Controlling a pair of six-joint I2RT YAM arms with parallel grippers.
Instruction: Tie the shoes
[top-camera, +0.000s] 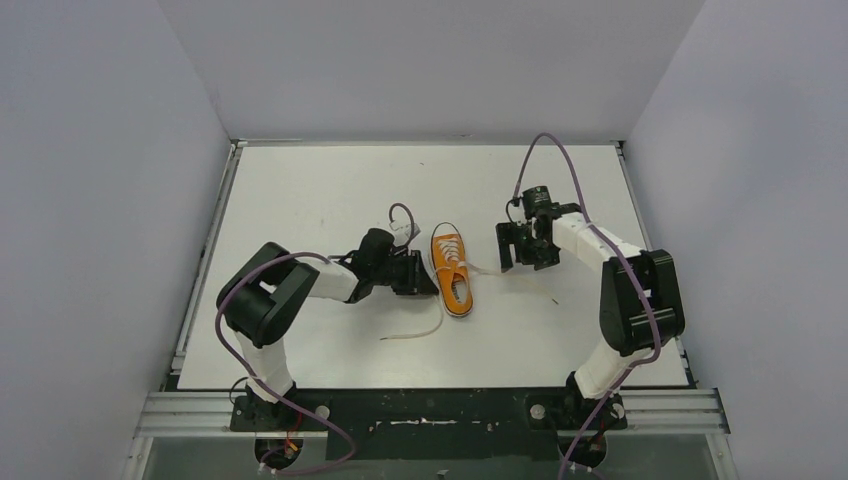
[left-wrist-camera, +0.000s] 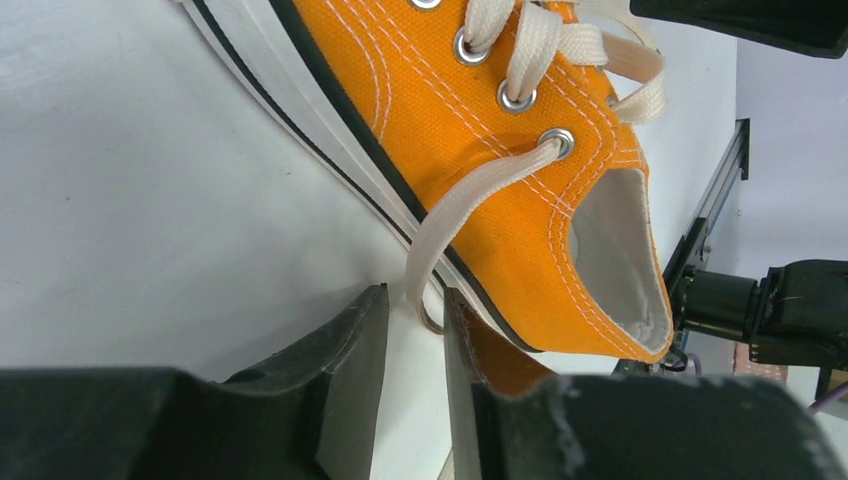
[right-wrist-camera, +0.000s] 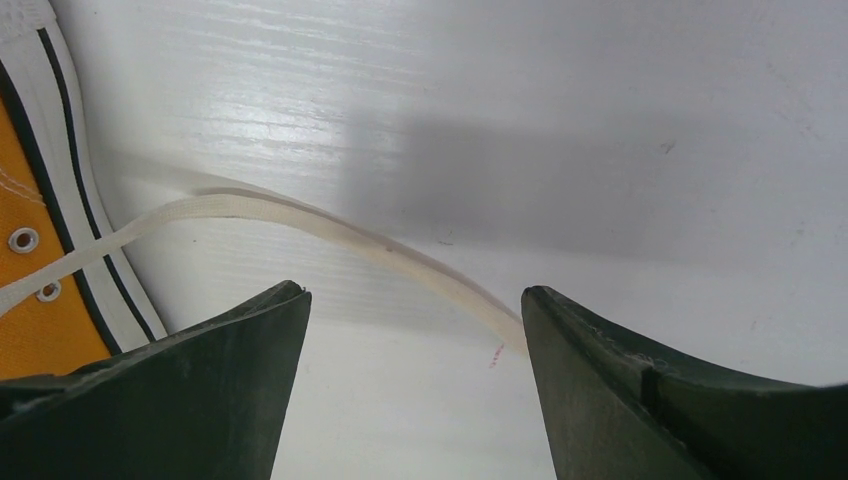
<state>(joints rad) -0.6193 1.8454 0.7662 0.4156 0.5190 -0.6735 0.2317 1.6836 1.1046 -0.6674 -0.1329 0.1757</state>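
The orange sneaker (top-camera: 453, 272) lies in the middle of the white table with its white toe cap pointing away from the arms. In the left wrist view the sneaker (left-wrist-camera: 480, 130) fills the top. My left gripper (top-camera: 414, 273) sits low against its left side. Its jaws (left-wrist-camera: 414, 293) stand a narrow gap apart, with the left lace (left-wrist-camera: 470, 195) running down from the top eyelet into that gap, not clamped. My right gripper (top-camera: 520, 248) hovers right of the shoe, wide open and empty (right-wrist-camera: 415, 292). The right lace (right-wrist-camera: 300, 215) lies on the table between its fingers.
The left lace's free end (top-camera: 425, 328) curls on the table in front of the shoe. The right lace (top-camera: 510, 274) trails to the right. Grey walls enclose the table (top-camera: 300, 190) on three sides. A metal rail (top-camera: 430, 408) runs along the near edge.
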